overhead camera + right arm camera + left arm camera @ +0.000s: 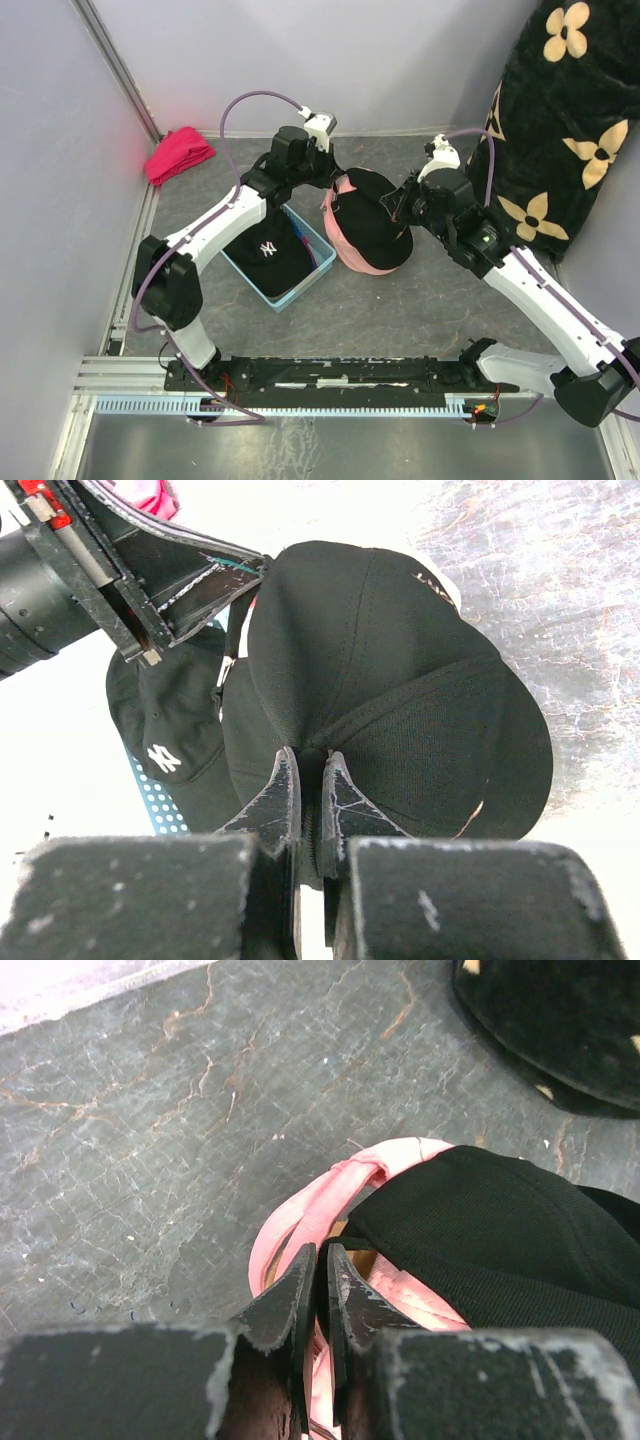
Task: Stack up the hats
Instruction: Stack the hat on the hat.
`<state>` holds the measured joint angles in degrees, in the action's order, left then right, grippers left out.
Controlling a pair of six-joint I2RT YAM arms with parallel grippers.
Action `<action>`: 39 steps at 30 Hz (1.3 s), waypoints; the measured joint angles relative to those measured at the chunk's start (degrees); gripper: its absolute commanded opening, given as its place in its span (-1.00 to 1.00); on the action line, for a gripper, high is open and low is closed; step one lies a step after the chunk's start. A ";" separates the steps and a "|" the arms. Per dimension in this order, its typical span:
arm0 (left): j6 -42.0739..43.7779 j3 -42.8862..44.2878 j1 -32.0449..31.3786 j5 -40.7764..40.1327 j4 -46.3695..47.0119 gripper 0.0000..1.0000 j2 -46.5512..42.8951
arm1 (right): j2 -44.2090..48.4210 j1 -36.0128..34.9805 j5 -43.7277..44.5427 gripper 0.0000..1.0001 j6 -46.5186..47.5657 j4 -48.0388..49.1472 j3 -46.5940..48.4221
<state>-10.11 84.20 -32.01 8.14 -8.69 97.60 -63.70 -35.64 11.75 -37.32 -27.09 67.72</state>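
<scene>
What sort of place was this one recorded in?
Probably a lab test cell, not a home or shop: plain pale partition walls boxing in a grey stone-look tabletop, with bare aluminium rails along its near edge.

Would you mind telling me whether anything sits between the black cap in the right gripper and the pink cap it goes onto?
Nothing visible does. The black cap lies directly on the pink cap, its crown pinched by the right gripper; the left gripper pinches the pink cap's rim at the side.
</scene>
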 measured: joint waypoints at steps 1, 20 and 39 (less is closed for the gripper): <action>0.00 0.17 0.04 0.00 -0.37 -0.73 0.52 | -0.20 0.00 0.04 -0.96 -0.11 0.15 -0.26; -0.04 2.75 1.03 0.42 -1.81 -0.73 4.00 | -0.83 -0.37 2.60 -0.10 1.25 0.00 -0.57; 1.40 1.64 4.37 -1.95 -0.61 -0.41 3.91 | -7.45 -0.44 5.11 0.15 8.35 -3.72 10.23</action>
<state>-8.71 85.84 -27.64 6.20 -9.30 101.51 -71.16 -36.07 16.86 -28.97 -30.81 77.95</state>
